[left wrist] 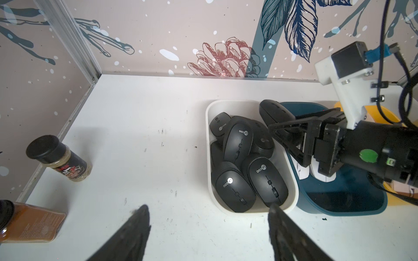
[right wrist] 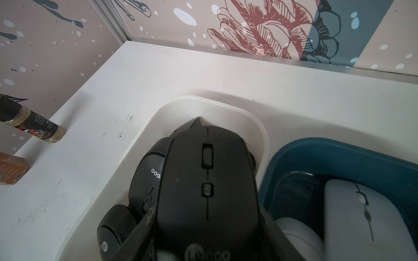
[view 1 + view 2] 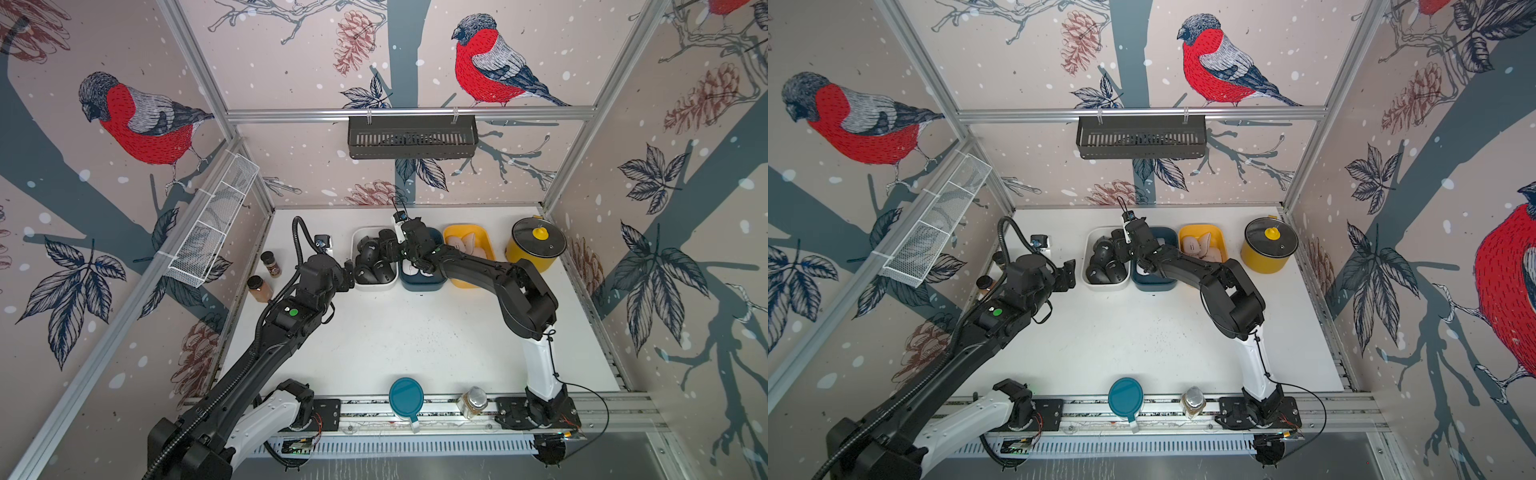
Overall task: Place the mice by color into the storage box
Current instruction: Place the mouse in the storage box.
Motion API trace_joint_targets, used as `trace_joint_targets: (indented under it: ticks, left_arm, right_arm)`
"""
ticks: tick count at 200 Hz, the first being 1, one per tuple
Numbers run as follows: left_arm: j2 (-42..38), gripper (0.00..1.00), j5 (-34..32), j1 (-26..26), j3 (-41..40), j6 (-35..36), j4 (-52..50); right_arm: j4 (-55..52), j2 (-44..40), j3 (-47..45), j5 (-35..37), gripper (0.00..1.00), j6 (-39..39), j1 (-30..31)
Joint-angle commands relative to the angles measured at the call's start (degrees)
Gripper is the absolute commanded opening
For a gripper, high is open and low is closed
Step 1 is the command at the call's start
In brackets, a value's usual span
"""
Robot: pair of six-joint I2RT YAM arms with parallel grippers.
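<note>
Black mouse gripped in your right fingers, held over the white bin to join its colour-mates; your left fingers gape empty nearby.

Matte black plastic mice; smooth white plastic storage box.

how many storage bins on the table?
3, side by side at the table's back: white bin holding black mice, blue bin holding white mice, yellow bin holding pink mice. None seem hidden.
</note>
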Motion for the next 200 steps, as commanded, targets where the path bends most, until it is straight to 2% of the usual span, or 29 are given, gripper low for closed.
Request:
trace_joint_targets:
  ticks: [1,50,101,138,200]
  left_arm:
    - [0.12,0.81,1.03,0.34,0.01,-0.33,2.90]
    - [0.43,0.81,1.61,0.58,-0.08,-0.17,2.91]
    - [0.30,0.81,1.69,0.84,-0.29,-0.02,2.93]
    - [0.56,0.81,1.68,1.04,-0.39,0.19,3.06]
    - [1.74,0.81,3.18,1.11,-0.35,0.95,3.26]
  right_arm:
    - [0.41,1.30,1.32,0.04,0.52,0.74,-0.10]
    - [-2.12,7.11,7.84,-1.66,0.53,1.34,-0.14]
    - [-2.84,10.04,10.19,-2.16,0.59,1.34,-0.24]
    - [-2.39,8.67,9.69,-2.82,0.69,0.69,-0.16]
    - [-0.55,1.46,4.79,-2.25,0.75,-3.10,1.04]
